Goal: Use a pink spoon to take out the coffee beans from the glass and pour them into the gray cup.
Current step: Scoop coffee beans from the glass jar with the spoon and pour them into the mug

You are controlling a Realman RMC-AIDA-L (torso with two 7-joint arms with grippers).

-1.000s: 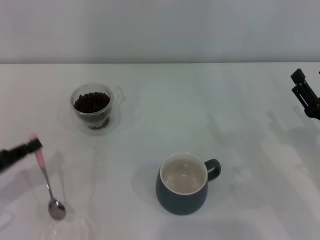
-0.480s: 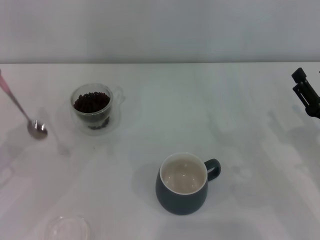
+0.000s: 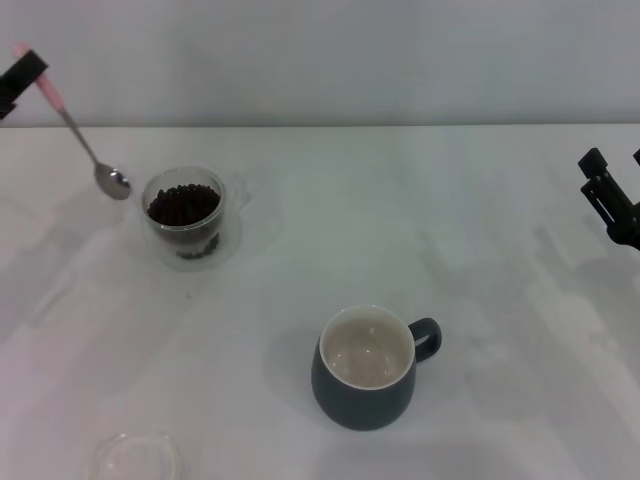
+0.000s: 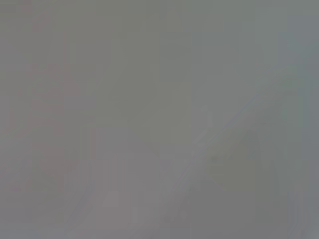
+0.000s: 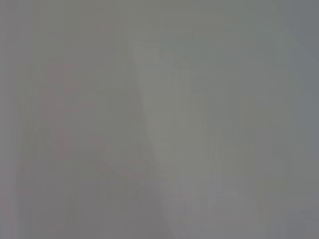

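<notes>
Surface: white table (image 3: 330, 200), pale wall behind.
Left gripper (image 3: 22, 76): clamped on pink spoon (image 3: 85, 145), bowl empty, hanging below it, just beside the glass (image 3: 184, 213).
Coffee beans (image 3: 183, 204): all in glass.
Gray cup (image 3: 366, 368): empty, well away; scooping and pouring remain.
Right gripper (image 3: 608, 195): parked far off, fingers spread, empty.

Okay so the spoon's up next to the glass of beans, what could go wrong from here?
1. The left gripper pinches only the pink spoon handle's tip, so it could swivel while digging into the coffee beans.
2. The glass looks light; the spoon may tip it.
3. The gray cup stands well away, so beans could spill en route.
</notes>
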